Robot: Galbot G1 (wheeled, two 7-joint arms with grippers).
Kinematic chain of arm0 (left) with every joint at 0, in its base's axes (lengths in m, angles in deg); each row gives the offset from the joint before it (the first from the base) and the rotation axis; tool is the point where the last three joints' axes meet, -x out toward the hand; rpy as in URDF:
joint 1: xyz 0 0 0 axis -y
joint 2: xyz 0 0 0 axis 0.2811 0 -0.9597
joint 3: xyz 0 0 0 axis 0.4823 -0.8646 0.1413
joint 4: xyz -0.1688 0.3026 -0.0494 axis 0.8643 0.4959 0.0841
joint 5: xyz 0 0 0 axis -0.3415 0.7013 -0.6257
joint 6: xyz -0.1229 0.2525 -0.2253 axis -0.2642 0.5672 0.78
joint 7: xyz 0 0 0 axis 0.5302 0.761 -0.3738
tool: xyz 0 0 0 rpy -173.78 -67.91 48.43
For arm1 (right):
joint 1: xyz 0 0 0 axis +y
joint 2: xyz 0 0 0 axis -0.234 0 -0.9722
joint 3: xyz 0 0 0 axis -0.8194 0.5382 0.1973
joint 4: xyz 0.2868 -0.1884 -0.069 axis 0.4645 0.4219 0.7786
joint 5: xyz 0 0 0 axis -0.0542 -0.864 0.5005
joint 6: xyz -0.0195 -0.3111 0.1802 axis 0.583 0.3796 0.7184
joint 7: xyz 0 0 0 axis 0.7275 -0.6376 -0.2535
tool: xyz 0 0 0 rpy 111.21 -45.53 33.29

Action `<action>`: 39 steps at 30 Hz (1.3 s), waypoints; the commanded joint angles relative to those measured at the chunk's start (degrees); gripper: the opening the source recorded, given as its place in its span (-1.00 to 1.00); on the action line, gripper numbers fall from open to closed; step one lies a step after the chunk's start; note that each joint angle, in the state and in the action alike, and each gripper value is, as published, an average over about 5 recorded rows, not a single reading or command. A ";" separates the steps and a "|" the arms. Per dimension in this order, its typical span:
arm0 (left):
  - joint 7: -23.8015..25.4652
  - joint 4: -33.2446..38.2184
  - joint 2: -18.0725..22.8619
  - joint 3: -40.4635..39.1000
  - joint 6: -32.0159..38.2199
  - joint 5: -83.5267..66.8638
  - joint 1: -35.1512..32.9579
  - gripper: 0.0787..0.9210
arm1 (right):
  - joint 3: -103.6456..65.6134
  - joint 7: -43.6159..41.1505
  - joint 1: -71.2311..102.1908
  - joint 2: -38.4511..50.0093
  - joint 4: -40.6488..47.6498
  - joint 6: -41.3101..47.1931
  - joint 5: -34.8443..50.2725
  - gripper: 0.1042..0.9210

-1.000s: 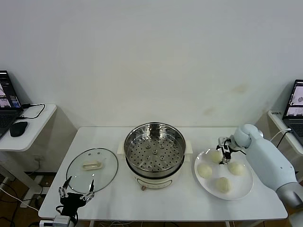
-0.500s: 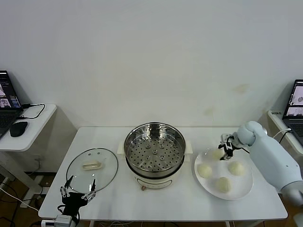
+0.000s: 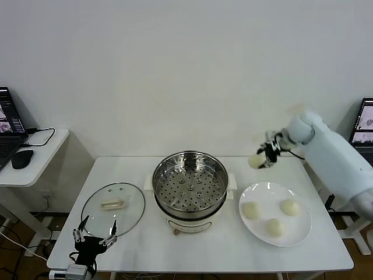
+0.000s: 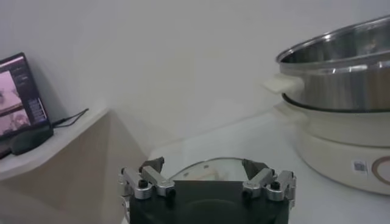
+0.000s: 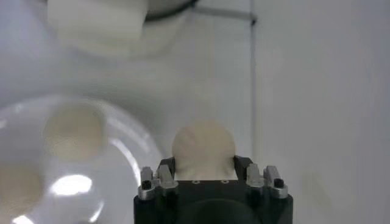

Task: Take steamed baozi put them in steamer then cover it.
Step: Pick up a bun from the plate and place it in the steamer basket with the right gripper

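My right gripper (image 3: 263, 157) is shut on one steamed baozi (image 3: 256, 161), held in the air above the table between the steamer and the plate; the wrist view shows the baozi (image 5: 203, 148) pinched between the fingers. Three more baozi (image 3: 252, 210) lie on the white plate (image 3: 300, 232). The steamer (image 3: 190, 189) stands mid-table, its perforated tray bare. The glass cover (image 3: 113, 209) lies flat left of it, handle up. My left gripper (image 3: 93, 230) hovers open at the table's front left edge, just in front of the cover (image 4: 204, 170).
A side table at the left carries a laptop (image 3: 9, 125) and a mouse (image 3: 23, 158). Another laptop (image 3: 365, 125) sits at the far right. The steamer's side handle (image 4: 284, 84) shows in the left wrist view.
My right gripper has lifted a baozi off the plate and risen up and slightly left. Three baozi stay on the plate. The left arm has barely moved.
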 commanded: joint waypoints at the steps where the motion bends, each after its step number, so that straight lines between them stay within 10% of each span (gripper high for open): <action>1: -0.03 1.48 0.08 -0.01 -0.11 0.02 -0.14 0.77 | 8.34 -2.72 -12.81 -11.20 6.08 -0.05 6.89 0.20; 16: -0.37 2.88 0.66 0.27 0.00 0.01 -1.42 0.77 | 12.26 -4.56 -11.56 -21.79 15.57 -48.62 7.00 0.20; 39: -0.45 2.99 2.09 0.16 0.03 1.73 -2.24 0.77 | 16.79 4.11 -7.54 -21.91 5.69 -54.98 -15.16 0.22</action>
